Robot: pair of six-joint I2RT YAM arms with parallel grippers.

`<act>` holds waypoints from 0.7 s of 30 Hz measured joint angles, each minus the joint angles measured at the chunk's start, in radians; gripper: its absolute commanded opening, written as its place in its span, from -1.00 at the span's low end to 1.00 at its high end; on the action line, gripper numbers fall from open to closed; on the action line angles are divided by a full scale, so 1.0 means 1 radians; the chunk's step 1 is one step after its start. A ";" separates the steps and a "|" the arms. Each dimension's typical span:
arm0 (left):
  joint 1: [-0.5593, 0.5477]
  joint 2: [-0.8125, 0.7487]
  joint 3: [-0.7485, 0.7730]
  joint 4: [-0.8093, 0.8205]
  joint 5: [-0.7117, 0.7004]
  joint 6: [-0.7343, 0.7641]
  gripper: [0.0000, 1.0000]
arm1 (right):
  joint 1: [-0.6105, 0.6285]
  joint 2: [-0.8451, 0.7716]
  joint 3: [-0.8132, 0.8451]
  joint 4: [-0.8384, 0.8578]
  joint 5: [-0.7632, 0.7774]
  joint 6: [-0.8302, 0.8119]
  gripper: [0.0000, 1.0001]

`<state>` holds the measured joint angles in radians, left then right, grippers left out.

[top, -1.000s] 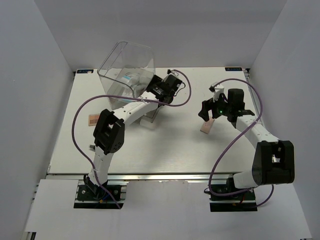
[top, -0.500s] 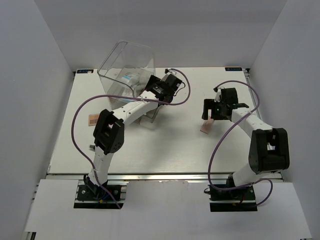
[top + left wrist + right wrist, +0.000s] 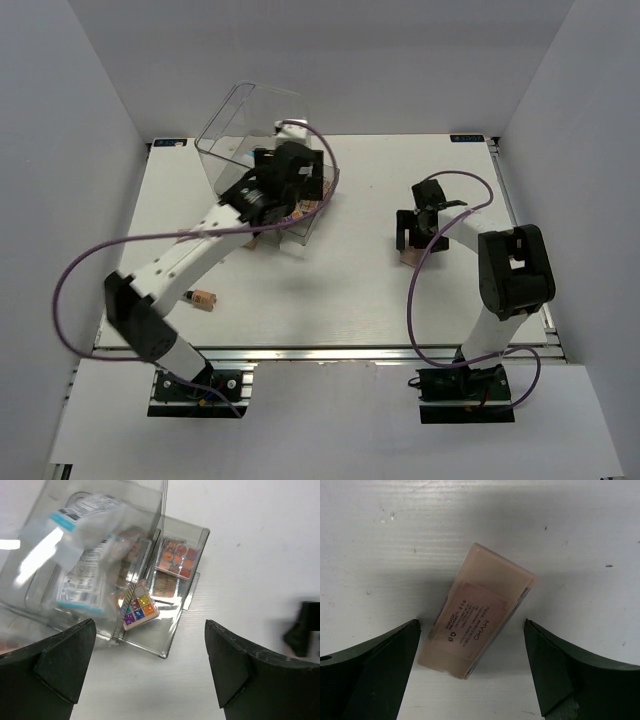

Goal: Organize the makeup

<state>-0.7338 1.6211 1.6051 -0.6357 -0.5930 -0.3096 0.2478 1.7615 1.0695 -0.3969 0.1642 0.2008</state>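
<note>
The right hand (image 3: pixel 471 627) is being held wide over a pink palette (image 3: pixel 476 630) lying flat on the desk (image 3: pixel 580 530), untouched. The left hand (image 3: pixel 150 630) is being held wide above the clear box (image 3: pixel 186 532), in which packets (image 3: pixel 80 587) and palettes (image 3: pixel 175 560) are being seen. A bottle (image 3: pixel 203 299) is being seen lying at the desk's front left

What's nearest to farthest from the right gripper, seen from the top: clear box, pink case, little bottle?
1. Pink case, directly under the right gripper.
2. Clear box, left, at the back.
3. Little bottle, far left, near front.
</note>
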 measured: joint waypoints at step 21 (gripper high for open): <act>0.504 -0.547 -0.505 0.005 0.287 -0.441 0.96 | 0.002 0.010 0.006 0.069 -0.061 -0.066 -0.95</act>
<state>-0.2302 1.0737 1.0996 -0.6304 -0.3061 -0.7509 0.2493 1.7714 1.0760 -0.3279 0.1036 0.1352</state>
